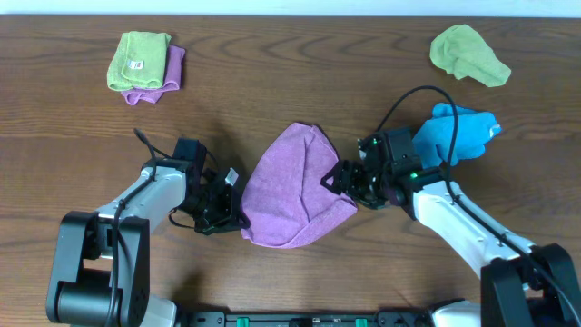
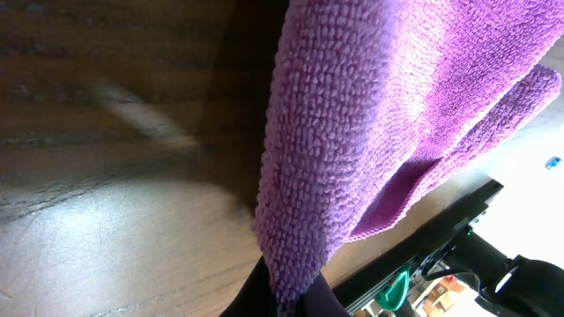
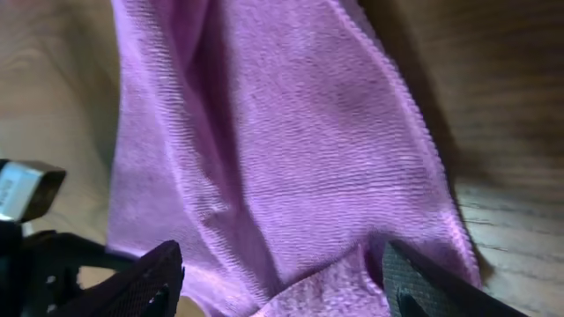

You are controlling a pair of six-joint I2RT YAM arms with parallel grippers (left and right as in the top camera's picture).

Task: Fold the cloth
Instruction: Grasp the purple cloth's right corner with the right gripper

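Wooden table [image 1: 300, 82]; cloth [image 1: 295, 186]; 4 other cloths [image 1: 467, 53]

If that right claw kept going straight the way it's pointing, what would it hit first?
The purple cloth, probably: it fills the view just ahead of the right gripper, whose fingers are open.

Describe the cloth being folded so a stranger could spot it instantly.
On the wooden table, look at the middle near the front, between the left pincer and right pincer. The cloth there is lilac, broad and rumpled, unlike the blue cloth, the lime-green cloth, or the small purple cloth under a green one far left.
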